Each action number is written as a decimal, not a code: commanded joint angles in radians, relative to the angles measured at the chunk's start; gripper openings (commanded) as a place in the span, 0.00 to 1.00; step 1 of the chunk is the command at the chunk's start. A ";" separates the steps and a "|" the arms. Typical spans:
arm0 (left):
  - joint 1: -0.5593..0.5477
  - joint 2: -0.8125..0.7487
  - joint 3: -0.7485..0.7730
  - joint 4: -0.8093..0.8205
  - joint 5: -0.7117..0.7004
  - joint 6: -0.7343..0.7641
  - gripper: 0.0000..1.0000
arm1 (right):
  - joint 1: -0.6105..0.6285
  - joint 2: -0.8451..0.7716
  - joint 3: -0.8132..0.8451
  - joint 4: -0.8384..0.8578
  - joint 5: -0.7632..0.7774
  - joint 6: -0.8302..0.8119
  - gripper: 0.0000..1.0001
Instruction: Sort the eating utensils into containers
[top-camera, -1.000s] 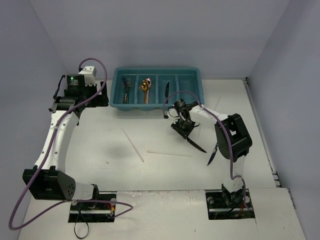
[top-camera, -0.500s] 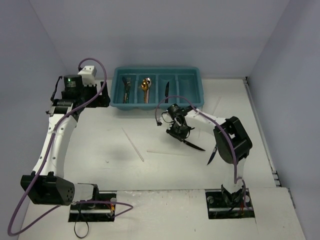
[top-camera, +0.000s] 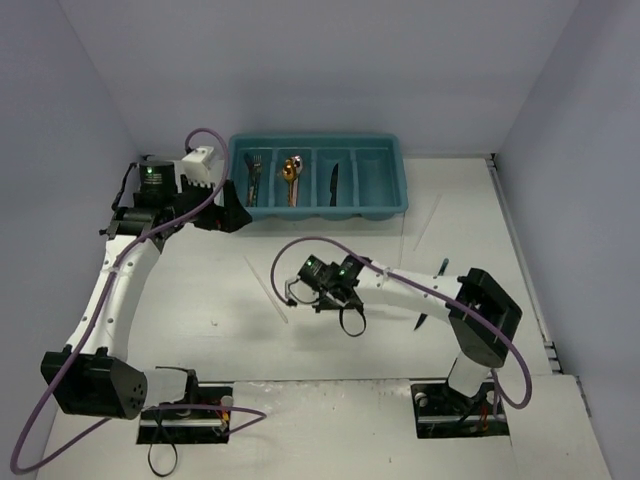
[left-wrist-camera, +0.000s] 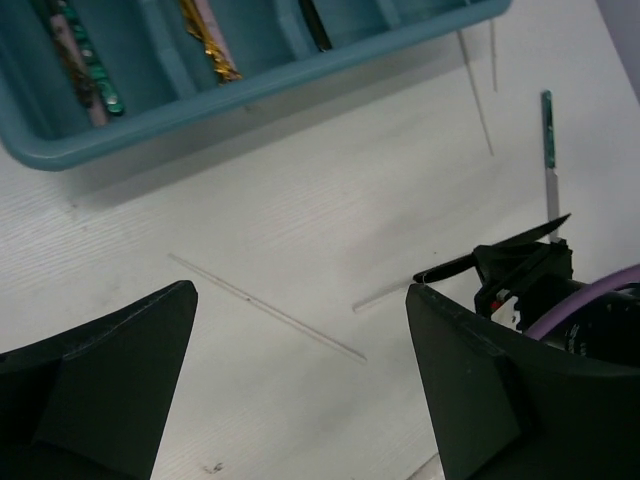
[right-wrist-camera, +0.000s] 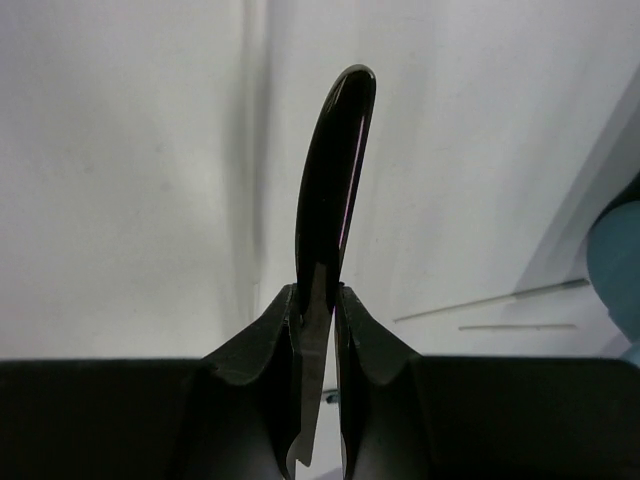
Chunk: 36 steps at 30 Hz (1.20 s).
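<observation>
The teal tray (top-camera: 385, 212) stands at the back, with forks (top-camera: 253, 176), a gold spoon (top-camera: 290, 172) and a black knife (top-camera: 333, 181) in three of its compartments. My right gripper (top-camera: 344, 303) is at mid-table, shut on a black knife (right-wrist-camera: 333, 190) that sticks out past the fingertips (right-wrist-camera: 280, 315). The knife also shows in the left wrist view (left-wrist-camera: 470, 266). My left gripper (top-camera: 230, 218) is open and empty by the tray's front left corner. A pale chopstick (top-camera: 258, 275) lies left of the right gripper, and another (left-wrist-camera: 385, 295) is partly hidden under it.
Another knife (top-camera: 421, 321) lies under the right arm's forearm; the left wrist view shows its teal handle (left-wrist-camera: 547, 115). Two more chopsticks (top-camera: 428, 220) lie right of the tray's front. The walls close in at both sides and the back.
My right gripper has carried the black knife left and toward the near side, away from the tray. My left gripper has swung right to the tray's front left corner.
</observation>
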 joint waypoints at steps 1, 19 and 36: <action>-0.062 0.029 -0.027 0.055 0.172 0.026 0.81 | 0.070 -0.103 -0.005 -0.011 0.174 -0.078 0.00; -0.228 0.088 -0.156 0.054 0.351 0.181 0.76 | 0.301 -0.425 -0.143 0.166 0.230 -0.450 0.00; -0.427 0.030 -0.172 -0.017 0.241 0.213 0.76 | 0.354 -0.615 -0.470 0.542 0.333 -0.814 0.00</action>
